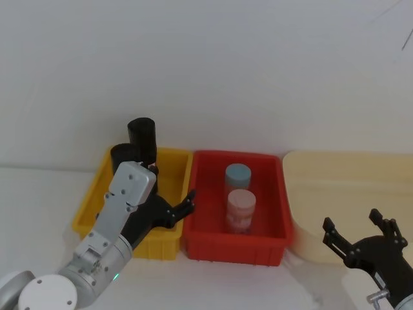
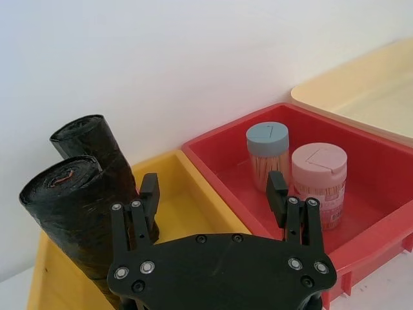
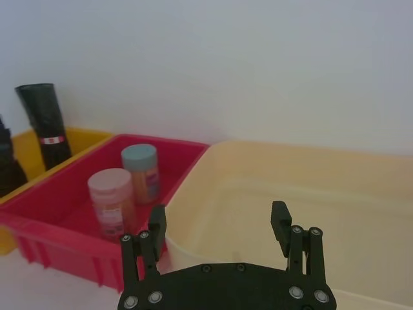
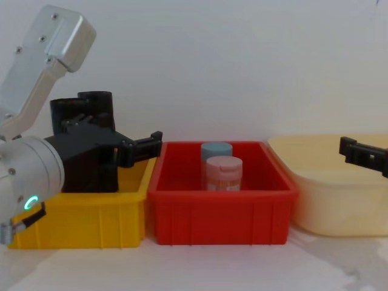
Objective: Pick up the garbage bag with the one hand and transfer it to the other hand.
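Garbage bag point(image 2: 64, 213), plain, shares the yellow bin point(image 1: 174, 169) with a red-stickered roll point(image 3: 42, 123) — left gripper point(image 2: 213, 187) spread wide over that bin, right gripper point(image 3: 219, 223) wide too.

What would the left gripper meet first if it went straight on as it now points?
Most likely the rim of the red bin, beside the yellow bin; the open left gripper points at it. Beyond stands the blue-lidded jar; depth is unclear.

Your left gripper point(image 1: 184, 205) hangs over the yellow bin point(image 1: 164, 247), jaws apart. The garbage bag point(image 1: 124, 155) stands behind those jaws, beside another black roll point(image 1: 142, 132). Your right gripper point(image 1: 352, 219), jaws apart too, is at the cream tub point(image 1: 335, 174).
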`<state>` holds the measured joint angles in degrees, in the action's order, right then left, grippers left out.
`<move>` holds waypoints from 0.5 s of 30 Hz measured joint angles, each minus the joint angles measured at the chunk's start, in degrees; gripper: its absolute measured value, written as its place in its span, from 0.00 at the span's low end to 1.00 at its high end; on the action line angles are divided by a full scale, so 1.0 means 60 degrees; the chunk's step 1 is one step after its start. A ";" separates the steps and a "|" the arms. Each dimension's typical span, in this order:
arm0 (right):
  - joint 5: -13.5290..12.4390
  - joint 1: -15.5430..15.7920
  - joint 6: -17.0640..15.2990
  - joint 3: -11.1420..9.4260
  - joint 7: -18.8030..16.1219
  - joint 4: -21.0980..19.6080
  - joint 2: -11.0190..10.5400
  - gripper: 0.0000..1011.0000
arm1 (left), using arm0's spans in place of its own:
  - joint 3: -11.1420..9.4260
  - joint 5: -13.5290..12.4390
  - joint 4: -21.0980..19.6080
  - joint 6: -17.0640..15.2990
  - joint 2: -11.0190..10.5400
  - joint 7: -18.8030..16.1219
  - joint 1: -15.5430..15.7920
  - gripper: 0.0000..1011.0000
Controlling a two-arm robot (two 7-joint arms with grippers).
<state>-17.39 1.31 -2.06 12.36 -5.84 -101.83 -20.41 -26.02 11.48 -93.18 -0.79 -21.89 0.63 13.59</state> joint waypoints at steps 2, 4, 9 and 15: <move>-0.0062 0.0025 -0.0020 -0.0021 -0.0134 -0.0040 -0.0059 0.99 | 0.0000 0.0000 0.0000 0.0000 0.0000 0.0000 0.0000 0.99; -0.0144 0.0065 -0.0051 -0.0051 -0.0320 -0.0120 -0.0167 0.99 | 0.0000 0.0000 0.0000 0.0000 0.0000 0.0000 0.0000 0.99; -0.0327 0.0077 -0.0257 -0.0048 -0.0786 -0.0308 -0.0392 0.99 | 0.0000 0.0000 0.0000 0.0000 0.0000 0.0000 0.0000 0.99; -0.0396 -0.0101 -0.0712 0.0121 -0.1183 -0.0530 -0.0583 0.99 | 0.0000 0.0000 0.0000 0.0000 0.0000 0.0000 0.0000 0.99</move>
<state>-19.77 0.71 -6.33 13.08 -12.93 -105.01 -23.90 -26.02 11.48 -93.18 -0.79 -21.90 0.63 13.59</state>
